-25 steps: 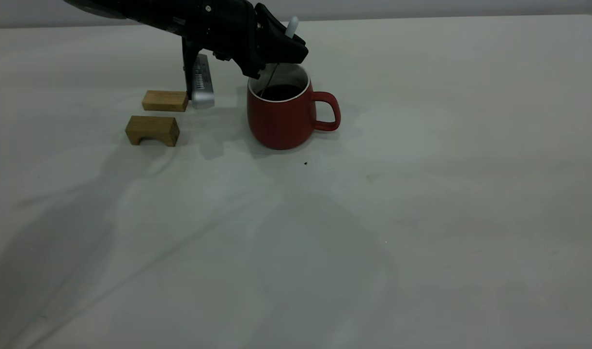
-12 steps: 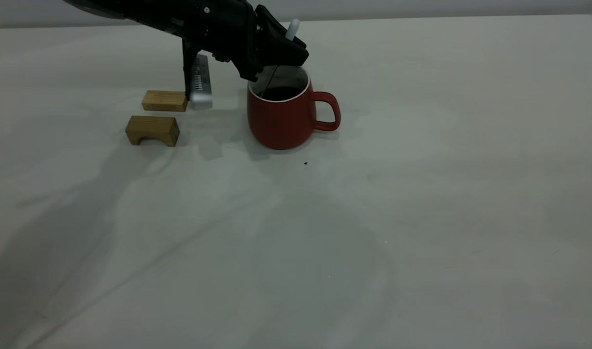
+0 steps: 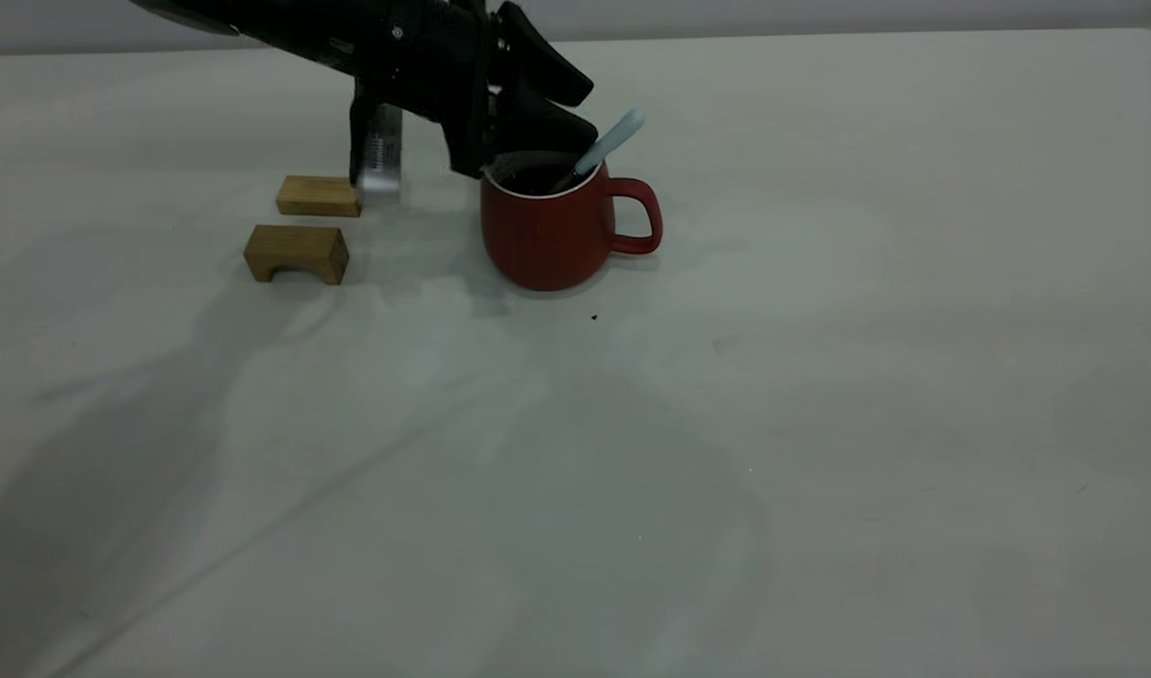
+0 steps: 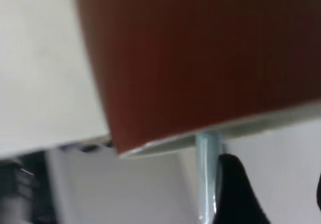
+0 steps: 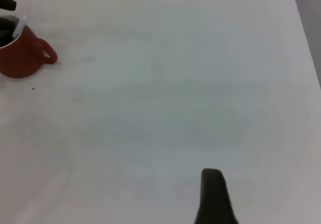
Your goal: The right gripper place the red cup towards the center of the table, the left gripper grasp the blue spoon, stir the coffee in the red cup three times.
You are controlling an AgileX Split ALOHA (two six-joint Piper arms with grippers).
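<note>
The red cup (image 3: 547,235) stands on the table (image 3: 820,377) left of centre, with dark coffee (image 3: 536,179) inside. Its handle points right. The blue spoon (image 3: 613,137) rests in the cup, with its pale handle leaning out over the rim on the handle side. My left gripper (image 3: 591,110) hovers open just above the cup's far left rim and holds nothing. In the left wrist view, the cup (image 4: 200,58) fills the frame and the spoon (image 4: 208,174) stands beside one finger (image 4: 235,194), outside the jaws. My right gripper (image 5: 268,201) is far off, over bare table.
Two tan wooden blocks (image 3: 319,196) (image 3: 296,252) lie left of the cup, under the left arm. A small dark speck (image 3: 594,317) sits on the table in front of the cup. From the right wrist view the cup (image 5: 20,58) is distant.
The left gripper has opened and let go of the spoon. The spoon was held upright in the coffee; it now leans against the rim towards the cup's handle.
</note>
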